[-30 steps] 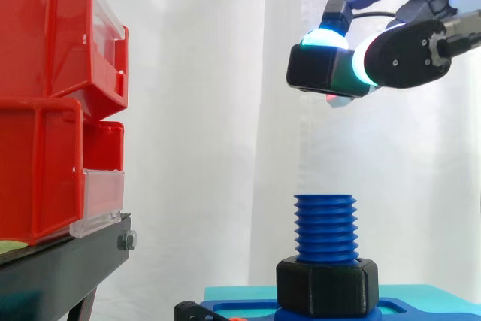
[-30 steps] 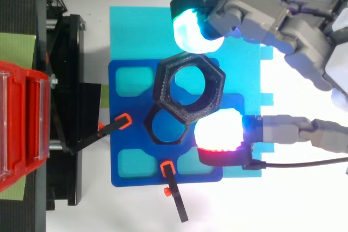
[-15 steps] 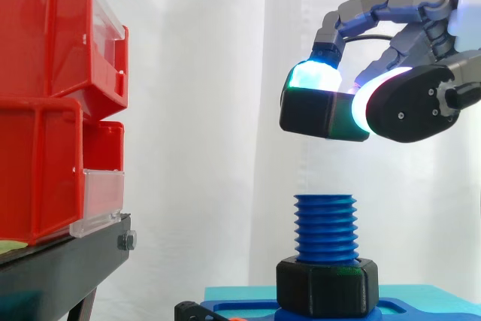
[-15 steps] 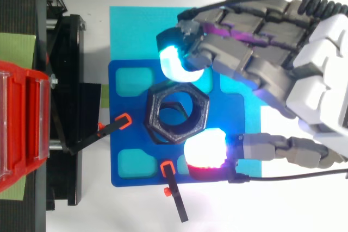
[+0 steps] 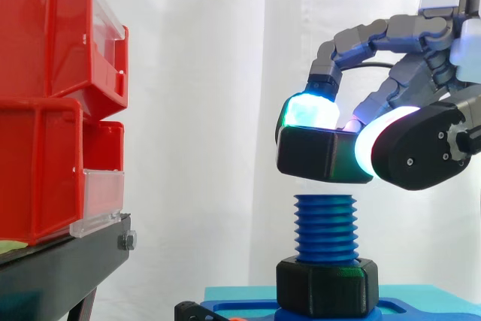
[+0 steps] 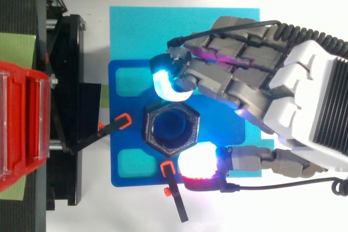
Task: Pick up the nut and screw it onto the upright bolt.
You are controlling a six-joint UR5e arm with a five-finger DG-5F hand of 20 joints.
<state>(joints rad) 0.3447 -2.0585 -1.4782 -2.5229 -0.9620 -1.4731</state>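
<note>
A black hexagonal nut (image 5: 314,154) (image 6: 170,129) is pinched between the glowing pads of my hand (image 5: 421,144) (image 6: 255,93), a cyan pad on one side and a white-red pad on the other. The nut hangs slightly tilted just above the top of the upright blue threaded bolt (image 5: 325,228), roughly centred over it; through the nut's hole the blue bolt top shows in the top view. A second black nut (image 5: 327,286) sits low on the bolt at its base. The bolt rises from a blue fixture plate (image 6: 128,164) lying on a cyan sheet (image 6: 138,31).
Red bins (image 5: 52,103) stand stacked on a black stand (image 5: 60,268) at the left. Black clamps with orange tips (image 6: 173,191) lie at the fixture plate's left and lower edges. A white curtain hangs behind.
My hand has come down and leftward with the nut, from well above and beside the bolt to just over its top, now lined up with it.
</note>
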